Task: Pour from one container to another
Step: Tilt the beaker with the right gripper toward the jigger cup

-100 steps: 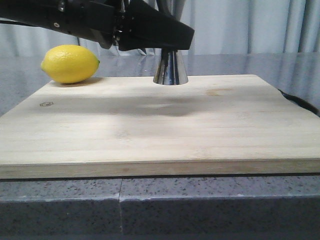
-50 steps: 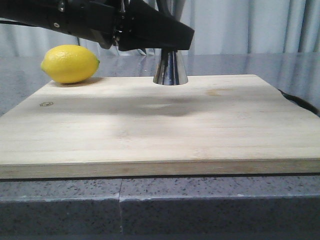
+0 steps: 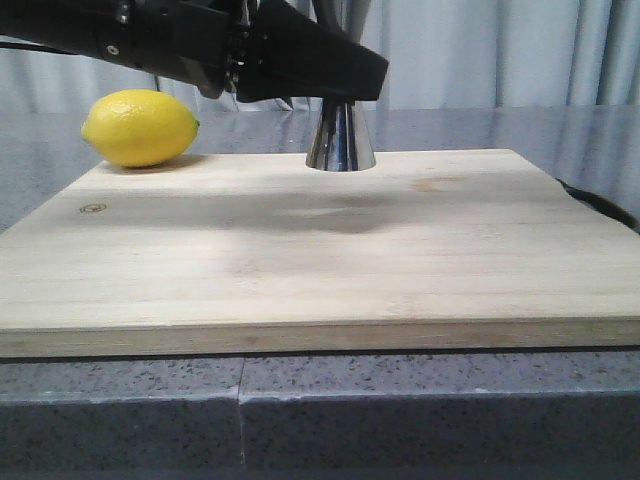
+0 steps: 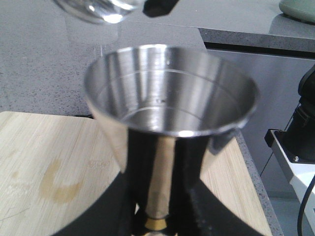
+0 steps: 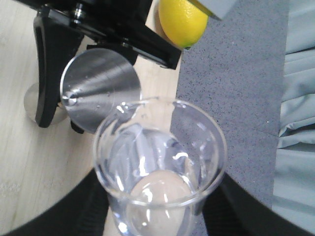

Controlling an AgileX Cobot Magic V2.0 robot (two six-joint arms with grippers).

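The steel jigger [image 3: 341,140] is held in the air above the wooden board [image 3: 300,250]; only its lower cone shows below my left arm. My left gripper [image 4: 158,201] is shut on the jigger's narrow waist by the gold band [image 4: 157,224], and its open cup [image 4: 170,93] faces the wrist camera. In the right wrist view, my right gripper [image 5: 160,201] is shut on the clear glass beaker [image 5: 160,157], held above and beside the jigger [image 5: 101,88]. The beaker's edge [image 4: 96,11] hangs just over the jigger's far rim. Whether either holds liquid is unclear.
A yellow lemon [image 3: 140,127] lies at the board's back left corner, also seen as the lemon [image 5: 181,22] from the right wrist. Grey stone counter surrounds the board. A black cable [image 3: 600,205] lies off the board's right edge. Pale curtains hang behind.
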